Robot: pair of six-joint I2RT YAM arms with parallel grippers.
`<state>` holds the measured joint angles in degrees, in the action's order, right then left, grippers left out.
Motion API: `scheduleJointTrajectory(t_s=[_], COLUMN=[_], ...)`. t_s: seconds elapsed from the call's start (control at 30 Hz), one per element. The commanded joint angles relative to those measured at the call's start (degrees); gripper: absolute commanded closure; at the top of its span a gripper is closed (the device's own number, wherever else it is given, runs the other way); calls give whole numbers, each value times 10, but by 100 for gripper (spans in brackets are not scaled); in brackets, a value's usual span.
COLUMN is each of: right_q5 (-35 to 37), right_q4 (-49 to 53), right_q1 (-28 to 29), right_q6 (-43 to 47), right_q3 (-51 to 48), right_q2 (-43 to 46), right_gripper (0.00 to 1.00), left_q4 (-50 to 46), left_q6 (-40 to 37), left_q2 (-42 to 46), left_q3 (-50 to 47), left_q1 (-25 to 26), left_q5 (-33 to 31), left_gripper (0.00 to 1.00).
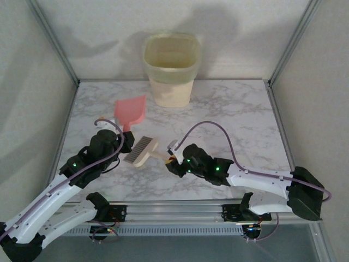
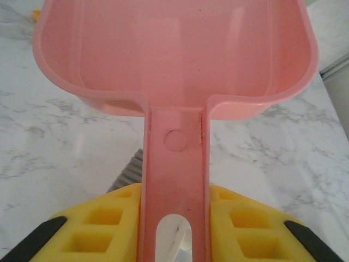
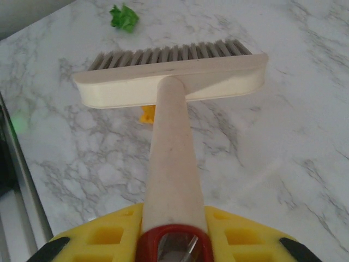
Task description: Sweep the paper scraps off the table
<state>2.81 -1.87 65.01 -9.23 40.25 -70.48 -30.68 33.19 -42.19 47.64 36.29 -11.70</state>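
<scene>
Right of the bin [image 1: 170, 68] — open table [image 1: 240, 109] to its edge.

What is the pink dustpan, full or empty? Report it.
Empty: in the left wrist view the dustpan is bare pink inside, with nothing lying in the part that shows.

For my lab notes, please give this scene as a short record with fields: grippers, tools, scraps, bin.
left gripper: shut on pink dustpan handle
right gripper: shut on brush handle
green scrap: on table, beyond the bristles
orange scrap: on table, beneath the brush head
bin: upright, far edge of table
</scene>
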Motion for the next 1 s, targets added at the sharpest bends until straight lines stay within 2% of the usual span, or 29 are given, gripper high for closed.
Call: scheduleJointTrajectory(t_s=[0.0,0.17,0.27,0.4,0.47,0.57,0.7,0.83,0.97], right_q5=[-3,4,19,68,91,125,168,208,239], right_q4=[17,41,69,97,122,159,204,240,267], right_q1=[27,43,45,44,44,43,34,11,-28], right_q6=[30,32,27,28,28,26,15,-17,-58], right_q3=[50,85,111,128,137,141,134,111,82], right_q2=[-22,-88,-132,-160,-168,-165,-143,-113,-77], right_gripper=[100,100,100,100,100,100,100,100,100], left_q4=[-4,-2,-17,91,145,225,314,296,308], left_q6=[-22,-11,43,87,88,81,62,36,27], left_q2=[18,12,8,29,31,20,-13,-52,-30], left_q3=[-10,-11,4,-52,-77,-108,-132,-112,-142], left_q1=[2,1,1,3,2,2,2,2,2], left_q5=[-37,-36,-40,-7,-21,-36,-16,-26,-24], left_gripper=[100,100,100,100,100,100,100,100,100])
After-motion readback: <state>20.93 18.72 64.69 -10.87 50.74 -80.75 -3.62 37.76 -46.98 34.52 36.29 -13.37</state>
